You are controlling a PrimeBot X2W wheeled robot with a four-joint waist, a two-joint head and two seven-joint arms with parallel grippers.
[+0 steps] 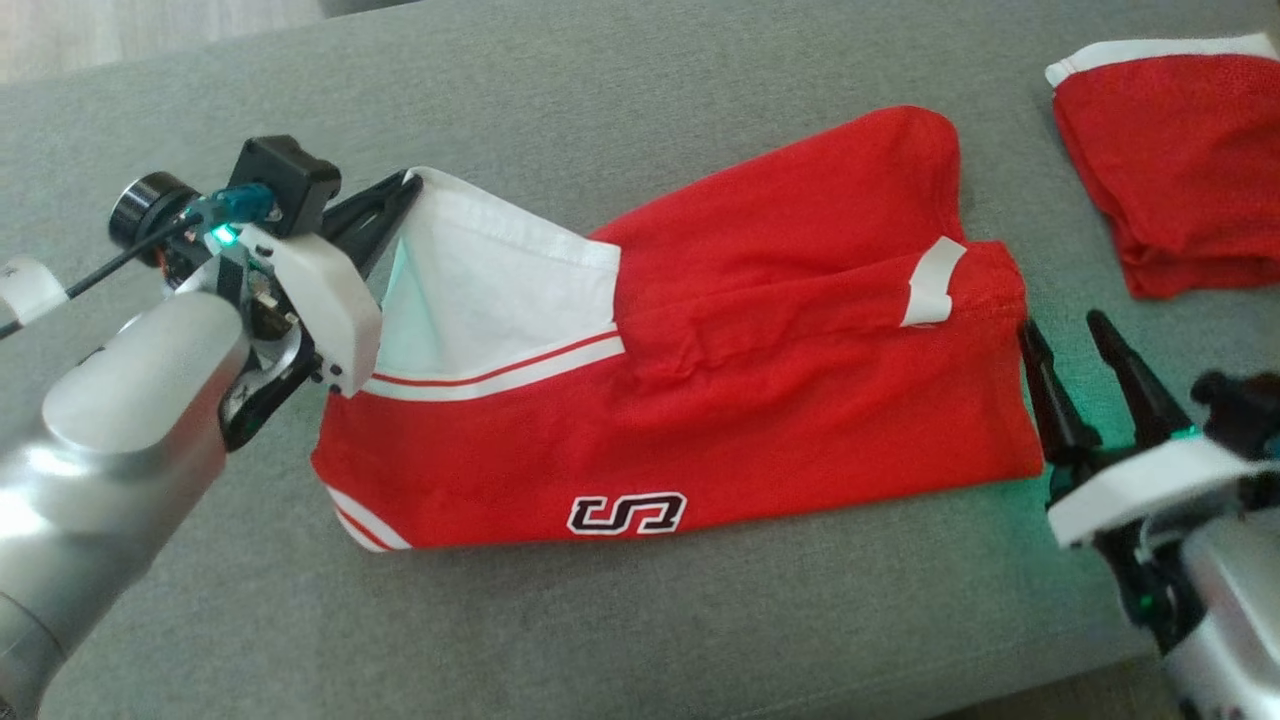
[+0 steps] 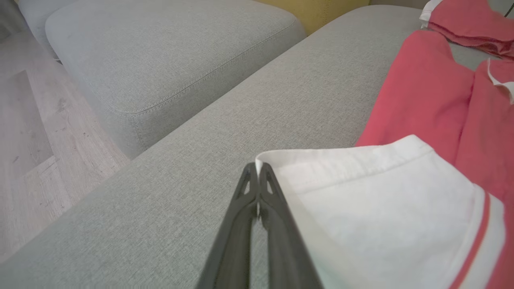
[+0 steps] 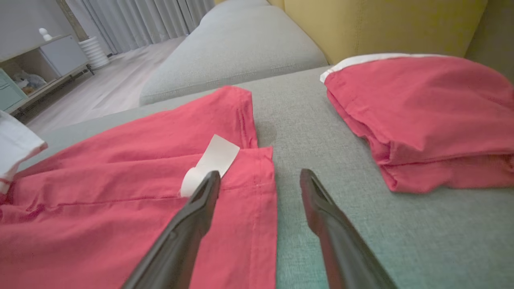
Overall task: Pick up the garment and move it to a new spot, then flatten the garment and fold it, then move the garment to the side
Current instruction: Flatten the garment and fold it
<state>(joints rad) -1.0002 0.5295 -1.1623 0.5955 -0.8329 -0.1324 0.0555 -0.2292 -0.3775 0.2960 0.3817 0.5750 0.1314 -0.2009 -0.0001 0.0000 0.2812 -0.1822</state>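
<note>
The red garment (image 1: 760, 400) is lying spread lengthwise across the grey cushion (image 1: 700, 620), its logo (image 1: 627, 513) facing up near the front edge and a white label tab (image 1: 935, 285) showing toward its right end. At its left end a white panel (image 1: 480, 290) is standing up from the cushion, because the left gripper (image 1: 405, 195) is pinching the far corner of that panel, fingers pressed together on the cloth; the left wrist view is showing the same pinch (image 2: 257, 168) right at the fingertips. At the opposite end the right gripper (image 1: 1065, 335) is hovering just beside the garment's right hem with its jaws spread and nothing between them; in the right wrist view one finger (image 3: 204, 192) is sitting over the hem while the other is over bare cushion. Further out, a second folded red garment (image 1: 1180, 180) is resting well apart at the far right, and a separate grey cushion (image 2: 160, 52) and wooden floor (image 2: 28, 140) are lying beyond. By the look of it the garment is already placed and mostly flattened, and the folding is just beginning with one corner taken. The right end is not yet gripped, and the fold itself and the move to the side are both remaining.
</note>
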